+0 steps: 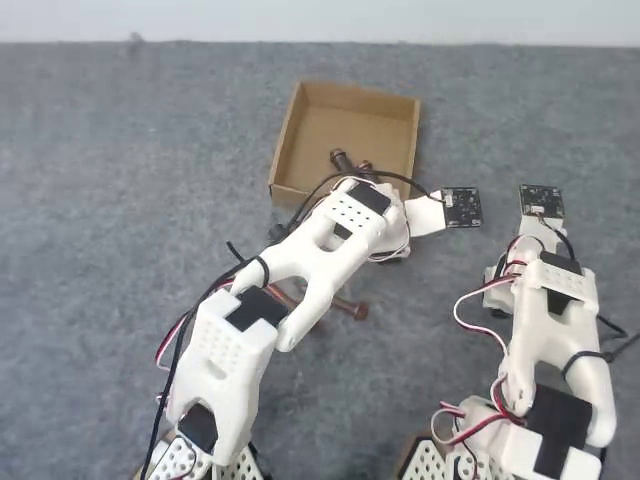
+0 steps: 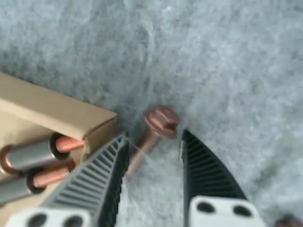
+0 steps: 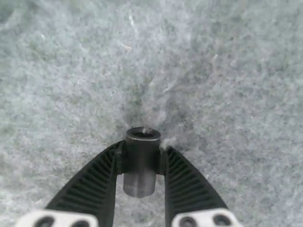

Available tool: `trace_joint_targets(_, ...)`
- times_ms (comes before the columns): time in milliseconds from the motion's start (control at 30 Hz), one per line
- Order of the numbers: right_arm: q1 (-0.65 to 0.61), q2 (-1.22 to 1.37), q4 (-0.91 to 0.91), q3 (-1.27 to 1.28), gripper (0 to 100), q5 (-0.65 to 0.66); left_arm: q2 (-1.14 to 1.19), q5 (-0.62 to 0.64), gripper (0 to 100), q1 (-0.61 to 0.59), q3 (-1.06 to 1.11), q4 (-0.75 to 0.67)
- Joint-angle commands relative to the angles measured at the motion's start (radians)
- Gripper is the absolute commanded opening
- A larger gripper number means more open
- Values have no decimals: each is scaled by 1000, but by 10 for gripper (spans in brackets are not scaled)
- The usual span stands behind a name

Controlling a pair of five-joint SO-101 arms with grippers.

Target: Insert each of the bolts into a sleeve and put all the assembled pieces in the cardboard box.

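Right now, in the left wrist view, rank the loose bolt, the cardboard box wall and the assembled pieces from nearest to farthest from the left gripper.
1. Loose bolt, lying between the open fingers of the left gripper.
2. Cardboard box wall, its corner beside one finger.
3. Assembled pieces, inside the box behind that wall; the two are too close to rank.

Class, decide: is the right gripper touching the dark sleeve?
Touching: the right wrist view shows the sleeve clamped between the fingers of the right gripper.
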Motion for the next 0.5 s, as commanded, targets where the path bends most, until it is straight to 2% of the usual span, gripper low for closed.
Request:
trace_joint_targets(0,-13,-10,-13,-8,7,15,25,-5,167,-8,-134,51)
trace_joint_targets(167,-13,-10,-13,-8,7,15,112,-3,164,-14,-268,173)
trace_joint_targets(467,-13,-10,-13,-8,7,15,187,3,11,-2,-414,356)
